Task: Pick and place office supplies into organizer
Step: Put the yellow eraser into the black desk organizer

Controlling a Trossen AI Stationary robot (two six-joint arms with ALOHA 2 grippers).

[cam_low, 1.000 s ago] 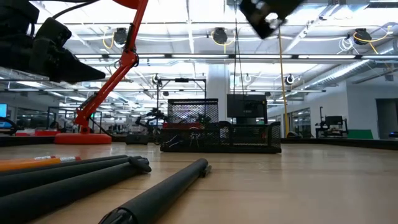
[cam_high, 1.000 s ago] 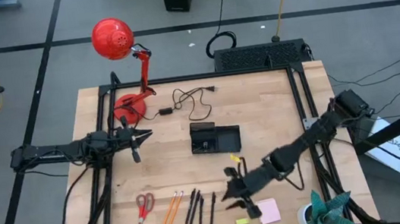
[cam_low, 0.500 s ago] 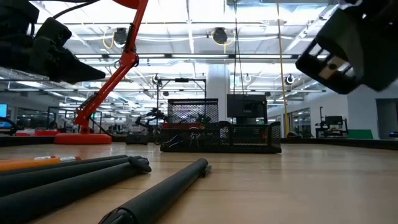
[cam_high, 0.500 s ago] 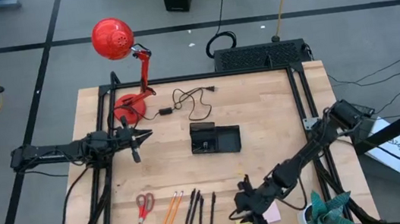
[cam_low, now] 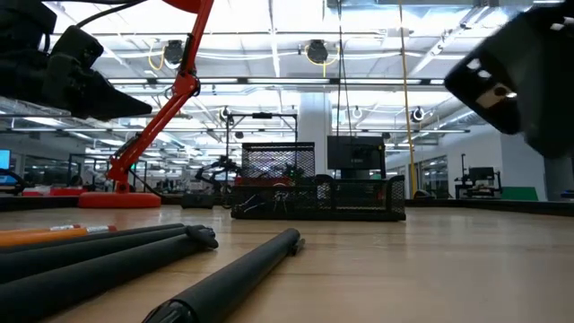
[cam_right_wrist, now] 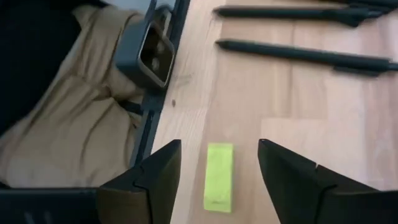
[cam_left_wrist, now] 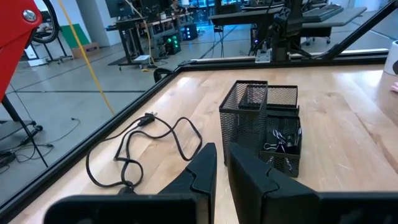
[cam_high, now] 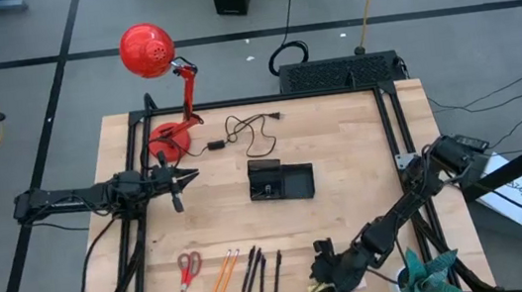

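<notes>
Robotics lab, workbenches (cam_left_wrist: 273, 15), strip-lit open ceiling (cam_low: 296, 36)

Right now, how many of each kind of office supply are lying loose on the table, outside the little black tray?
Red-handled scissors: 1
Orange pencils: 2
Black pens: 4
Yellow-green block: 1
Pink sticky-note pad: 1
Total: 9
The right gripper hangs open over the block; anything beneath that arm is hidden in the high view.
</notes>
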